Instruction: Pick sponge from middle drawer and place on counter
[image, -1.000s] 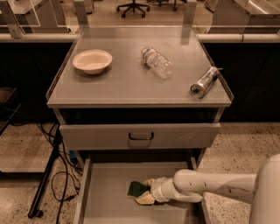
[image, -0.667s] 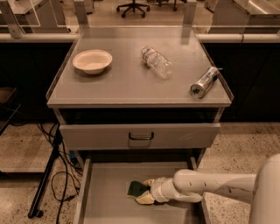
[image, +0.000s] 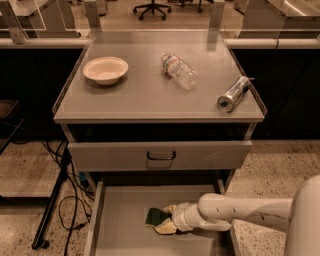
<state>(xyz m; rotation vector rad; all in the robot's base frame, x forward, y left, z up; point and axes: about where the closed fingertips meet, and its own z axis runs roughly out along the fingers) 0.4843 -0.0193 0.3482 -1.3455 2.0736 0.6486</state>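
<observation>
Sponge, a small flat dark green pad with pale yellow backing (image: 155, 216), lies where it lay a second ago: on the floor of the wide shallow grey metal middle drawer (image: 120, 227), pulled open below the front edge of the broad flat grey counter (image: 145, 97). My white two-finger claw (image: 169, 220) has not stirred either and rests at the pad's right end; whether it pinches I cannot tell. I judge the lift not begun. Counted: one sponge, one claw; on the counter one cream bowl (image: 105, 69) left, one clear plastic bottle (image: 179, 71) middle, one silver can (image: 233, 94) right; one shut grey drawer front (image: 160, 155) just beneath
</observation>
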